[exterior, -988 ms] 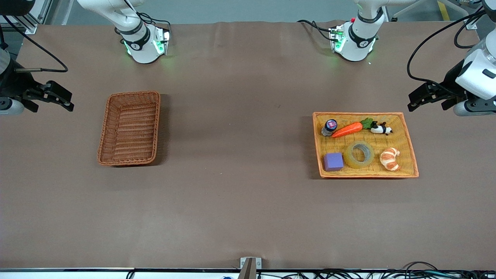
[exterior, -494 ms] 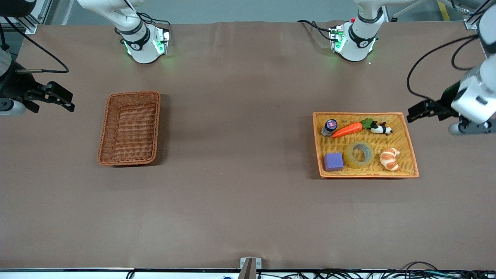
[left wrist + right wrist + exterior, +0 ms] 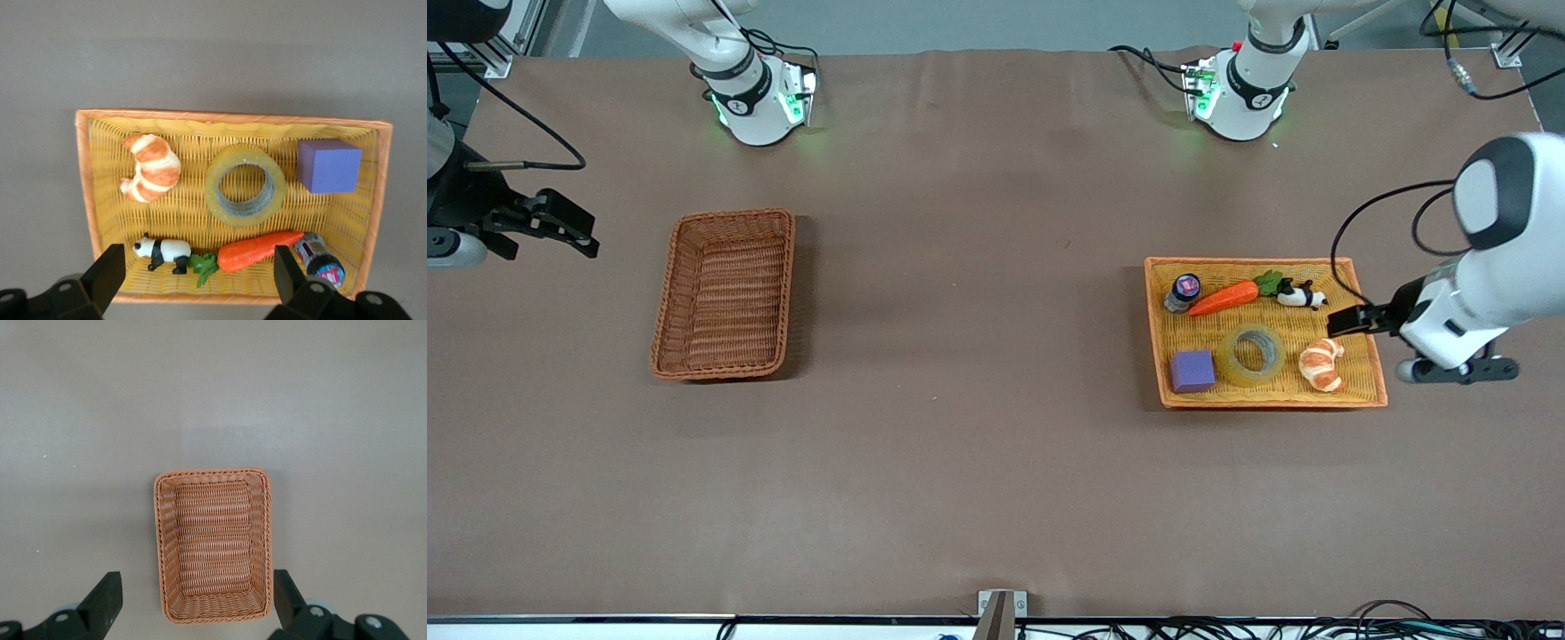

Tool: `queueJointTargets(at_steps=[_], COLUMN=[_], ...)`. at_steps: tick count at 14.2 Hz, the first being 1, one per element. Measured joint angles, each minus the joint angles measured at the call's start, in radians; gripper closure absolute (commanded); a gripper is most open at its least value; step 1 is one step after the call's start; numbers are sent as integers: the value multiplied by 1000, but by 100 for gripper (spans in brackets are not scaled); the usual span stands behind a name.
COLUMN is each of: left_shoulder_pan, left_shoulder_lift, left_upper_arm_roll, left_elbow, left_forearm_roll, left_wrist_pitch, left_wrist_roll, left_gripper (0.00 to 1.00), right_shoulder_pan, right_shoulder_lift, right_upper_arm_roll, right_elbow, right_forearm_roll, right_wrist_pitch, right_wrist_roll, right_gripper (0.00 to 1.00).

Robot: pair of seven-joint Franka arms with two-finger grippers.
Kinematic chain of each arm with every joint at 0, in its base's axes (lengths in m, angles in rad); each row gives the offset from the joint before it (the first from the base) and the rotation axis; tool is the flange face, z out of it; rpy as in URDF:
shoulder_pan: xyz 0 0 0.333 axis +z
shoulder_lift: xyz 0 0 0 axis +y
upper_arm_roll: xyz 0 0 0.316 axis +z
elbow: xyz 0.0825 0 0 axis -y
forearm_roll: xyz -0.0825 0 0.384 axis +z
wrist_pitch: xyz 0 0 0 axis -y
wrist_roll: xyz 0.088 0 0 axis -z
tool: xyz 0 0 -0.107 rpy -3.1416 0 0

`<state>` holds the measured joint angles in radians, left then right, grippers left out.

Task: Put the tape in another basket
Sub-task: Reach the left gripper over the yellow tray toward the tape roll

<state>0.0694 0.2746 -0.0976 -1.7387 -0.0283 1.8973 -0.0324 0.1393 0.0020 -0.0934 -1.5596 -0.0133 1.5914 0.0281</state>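
Note:
The tape, a translucent yellowish ring, lies flat in the yellow-orange basket, between a purple cube and a croissant. In the left wrist view the tape sits mid-basket. My left gripper is open and empty, in the air over that basket's edge toward the left arm's end; its jaws stand wide apart. The reddish-brown wicker basket stands empty toward the right arm's end and also shows in the right wrist view. My right gripper is open and empty, waiting in the air.
The yellow-orange basket also holds a purple cube, a carrot, a toy panda, a croissant and a small bottle. Brown table cloth spans between the two baskets.
My left arm has swung down and in toward the yellow-orange basket, bringing its gripper from beside the basket's corner to over its edge. The right arm has hardly moved.

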Motion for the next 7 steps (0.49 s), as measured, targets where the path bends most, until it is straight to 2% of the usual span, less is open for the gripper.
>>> queueJointTargets(at_steps=[7], left_shoulder_pan=[-5], left_shoulder_lift=[116], left_upper_arm_roll=[-6], left_elbow=[-89], left_forearm_roll=[0], left_wrist_pitch=[188], left_wrist_roll=[0], left_gripper=[2], right_shoulder_pan=[-31], right_shoulder_lift=[0], right_upper_arm_roll=[15], right_elbow=[-6], right_forearm_roll=[0], right_wrist_pitch=[0], right_wrist_roll=[1], right_gripper=[0])
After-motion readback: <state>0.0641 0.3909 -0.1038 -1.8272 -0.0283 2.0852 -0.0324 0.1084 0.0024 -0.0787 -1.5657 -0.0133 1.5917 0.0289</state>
